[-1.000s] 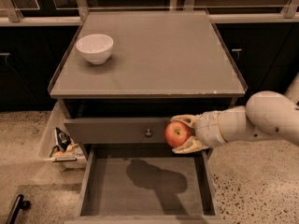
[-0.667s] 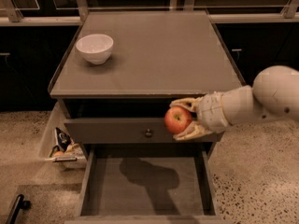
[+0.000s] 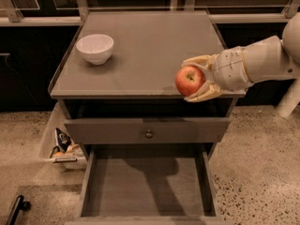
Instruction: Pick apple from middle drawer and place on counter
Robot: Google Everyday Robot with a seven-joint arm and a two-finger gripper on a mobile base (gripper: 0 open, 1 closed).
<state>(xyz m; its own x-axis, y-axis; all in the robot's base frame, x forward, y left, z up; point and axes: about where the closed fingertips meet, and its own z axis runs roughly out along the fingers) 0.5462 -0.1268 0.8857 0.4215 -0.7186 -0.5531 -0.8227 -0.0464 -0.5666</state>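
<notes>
My gripper (image 3: 195,79) reaches in from the right and is shut on the apple (image 3: 189,79), a small red apple with a yellowish blush. The apple hangs in the air at the front right edge of the counter (image 3: 150,50), just above its rim. Below, the middle drawer (image 3: 147,184) is pulled far out and its flat floor is bare. Above it sits a drawer front with a small round knob (image 3: 149,134), slightly open.
A white bowl (image 3: 95,48) stands on the counter's left side. A pale bin with packets (image 3: 61,146) sits on the floor left of the cabinet. A black handle (image 3: 16,207) lies at the bottom left. Speckled floor surrounds the cabinet.
The gripper has lifted the apple from in front of the knobbed drawer up to the counter's front right edge.
</notes>
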